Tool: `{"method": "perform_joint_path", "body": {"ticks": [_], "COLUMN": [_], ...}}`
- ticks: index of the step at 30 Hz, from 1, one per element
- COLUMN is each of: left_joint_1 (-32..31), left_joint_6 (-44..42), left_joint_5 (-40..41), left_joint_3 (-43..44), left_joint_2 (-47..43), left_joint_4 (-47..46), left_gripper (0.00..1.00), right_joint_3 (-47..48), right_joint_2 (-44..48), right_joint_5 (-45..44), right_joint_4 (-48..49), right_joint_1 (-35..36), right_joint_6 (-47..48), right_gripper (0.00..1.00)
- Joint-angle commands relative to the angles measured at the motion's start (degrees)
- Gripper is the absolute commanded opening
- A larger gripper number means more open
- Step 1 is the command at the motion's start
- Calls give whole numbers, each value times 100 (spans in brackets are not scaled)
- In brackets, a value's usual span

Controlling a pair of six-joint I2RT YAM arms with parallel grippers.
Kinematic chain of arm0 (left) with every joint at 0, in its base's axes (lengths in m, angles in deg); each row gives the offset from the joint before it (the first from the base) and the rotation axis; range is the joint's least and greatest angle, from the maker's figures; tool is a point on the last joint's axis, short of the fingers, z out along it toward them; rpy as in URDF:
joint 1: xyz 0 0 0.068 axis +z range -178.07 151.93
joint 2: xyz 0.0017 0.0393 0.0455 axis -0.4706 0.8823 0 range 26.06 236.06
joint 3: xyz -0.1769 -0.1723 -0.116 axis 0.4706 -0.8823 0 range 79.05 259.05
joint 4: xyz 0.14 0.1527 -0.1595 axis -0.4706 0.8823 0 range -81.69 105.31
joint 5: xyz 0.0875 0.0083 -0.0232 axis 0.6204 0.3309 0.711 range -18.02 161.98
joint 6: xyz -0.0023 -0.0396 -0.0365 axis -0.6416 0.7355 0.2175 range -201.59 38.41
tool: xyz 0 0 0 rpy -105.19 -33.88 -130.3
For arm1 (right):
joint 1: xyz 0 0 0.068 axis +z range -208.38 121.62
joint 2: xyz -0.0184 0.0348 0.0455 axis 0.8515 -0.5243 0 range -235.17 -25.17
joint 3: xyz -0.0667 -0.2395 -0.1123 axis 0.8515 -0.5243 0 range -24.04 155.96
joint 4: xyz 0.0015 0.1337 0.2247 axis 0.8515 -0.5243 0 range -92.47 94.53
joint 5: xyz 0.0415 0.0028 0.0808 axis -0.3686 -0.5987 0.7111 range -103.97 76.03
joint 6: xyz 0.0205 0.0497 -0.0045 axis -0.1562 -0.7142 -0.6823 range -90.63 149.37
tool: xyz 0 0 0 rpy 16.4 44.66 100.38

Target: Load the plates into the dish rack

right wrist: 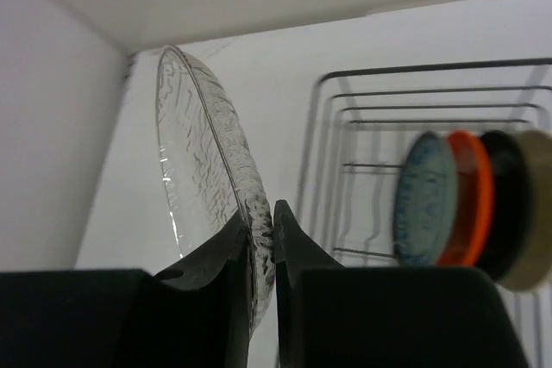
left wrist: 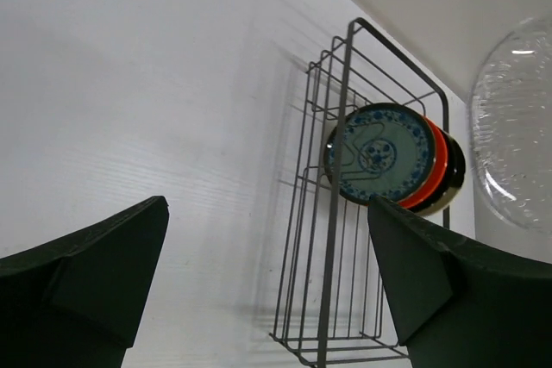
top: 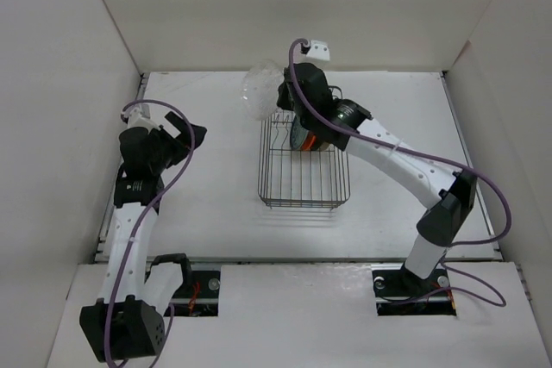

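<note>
The dark wire dish rack [top: 304,177] stands mid-table. In its far end stand the teal-patterned plate [right wrist: 424,198], the orange plate [right wrist: 467,196], the glossy black plate [right wrist: 504,202] and the cream plate [right wrist: 535,210], upright in a row. My right gripper [right wrist: 261,234] is shut on the rim of the clear glass plate [right wrist: 203,161], held on edge above the table just beyond the rack's far left corner [top: 261,90]. My left gripper [left wrist: 267,265] is open and empty, left of the rack [left wrist: 345,213]; it also shows in the top view [top: 191,134].
White walls enclose the table [top: 216,204] on three sides. The right arm [top: 405,170] reaches over the rack's right side. The arm bases sit at the near edge.
</note>
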Motion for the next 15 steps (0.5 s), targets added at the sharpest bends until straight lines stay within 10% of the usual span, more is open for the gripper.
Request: {"method": "perform_joint_path", "body": {"ticks": [1,15], "left_joint_1": [284,618], "left_joint_6": [-77,37], "left_joint_5": [295,356], "left_joint_3": [248,187], "left_joint_2": [95,272], "left_joint_4": [173,323], "left_gripper": [100,100], "right_joint_3": [579,1827], "right_joint_2": [-439,-1643], "right_joint_5": [-2581,-3217], "right_joint_4": [-1928,-3037], "right_joint_1": [-57,-57], "right_joint_6": [-614,-747], "right_gripper": [0,0]}}
